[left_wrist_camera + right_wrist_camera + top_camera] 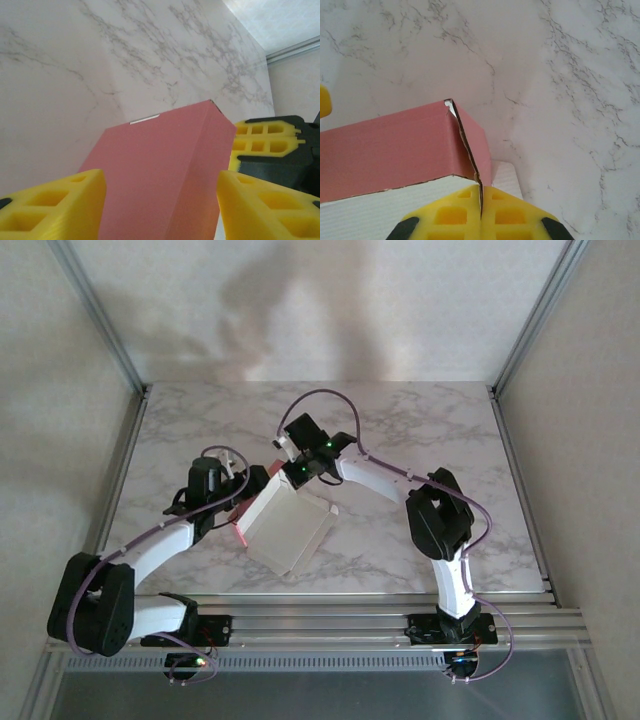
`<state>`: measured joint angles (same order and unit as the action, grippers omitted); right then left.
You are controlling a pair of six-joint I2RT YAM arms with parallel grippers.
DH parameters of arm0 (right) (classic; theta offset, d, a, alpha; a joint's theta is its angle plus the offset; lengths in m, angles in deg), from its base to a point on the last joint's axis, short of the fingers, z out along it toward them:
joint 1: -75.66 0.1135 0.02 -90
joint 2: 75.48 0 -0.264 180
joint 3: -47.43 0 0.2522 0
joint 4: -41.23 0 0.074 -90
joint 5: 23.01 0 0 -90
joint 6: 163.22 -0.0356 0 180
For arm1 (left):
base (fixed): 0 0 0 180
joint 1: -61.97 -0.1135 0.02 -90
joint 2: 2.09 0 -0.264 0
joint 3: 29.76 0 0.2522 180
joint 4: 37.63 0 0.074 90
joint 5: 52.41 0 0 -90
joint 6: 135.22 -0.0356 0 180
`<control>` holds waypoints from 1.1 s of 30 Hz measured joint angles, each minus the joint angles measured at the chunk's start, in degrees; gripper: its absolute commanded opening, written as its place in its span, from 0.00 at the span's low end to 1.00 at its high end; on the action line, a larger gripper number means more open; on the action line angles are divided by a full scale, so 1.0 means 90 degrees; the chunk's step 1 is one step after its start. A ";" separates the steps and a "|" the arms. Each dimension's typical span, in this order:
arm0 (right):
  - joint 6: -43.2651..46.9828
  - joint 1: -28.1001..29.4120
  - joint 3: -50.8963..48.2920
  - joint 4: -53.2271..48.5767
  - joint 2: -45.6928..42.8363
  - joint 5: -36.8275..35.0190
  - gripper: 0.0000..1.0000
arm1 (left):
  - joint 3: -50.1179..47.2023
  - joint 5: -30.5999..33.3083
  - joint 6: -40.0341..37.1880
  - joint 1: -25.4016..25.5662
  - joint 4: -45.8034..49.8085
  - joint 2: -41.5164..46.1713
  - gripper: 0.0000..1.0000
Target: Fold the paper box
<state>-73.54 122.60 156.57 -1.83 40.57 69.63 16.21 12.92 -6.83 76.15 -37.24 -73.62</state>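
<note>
Marbled white table (420, 440), pale walls

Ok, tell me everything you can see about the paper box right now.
The paper box is thin card, pink outside and white with fine ribbing inside, partly folded, lying at the table's middle, tilted. Its pink walls stand up and meet at a corner with a slightly torn, open seam. The right hand is shut on a wall edge by that corner. The left hand straddles a pink wall, fingers apart; contact there is unclear.

text: none legible | labels: none | numbers: none | signs: none
</note>
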 measured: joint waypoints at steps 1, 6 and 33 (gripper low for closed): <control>0.0034 0.0000 -0.0066 0.0061 -0.0029 0.0005 0.00 | 0.0010 -0.0024 0.0000 0.0000 0.0087 0.0041 0.61; 0.0248 0.0000 -0.0350 0.0396 -0.0146 0.0204 0.00 | 0.0209 -0.0289 0.0000 -0.0041 0.0440 0.0136 0.64; 0.0799 -0.0002 -0.0644 0.0855 -0.0194 0.1071 0.00 | 0.0075 -0.1185 -0.0440 -0.0461 -0.1494 -0.0940 0.78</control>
<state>-66.35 122.58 150.78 5.86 38.82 79.27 16.88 2.26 -10.79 71.99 -50.68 -82.07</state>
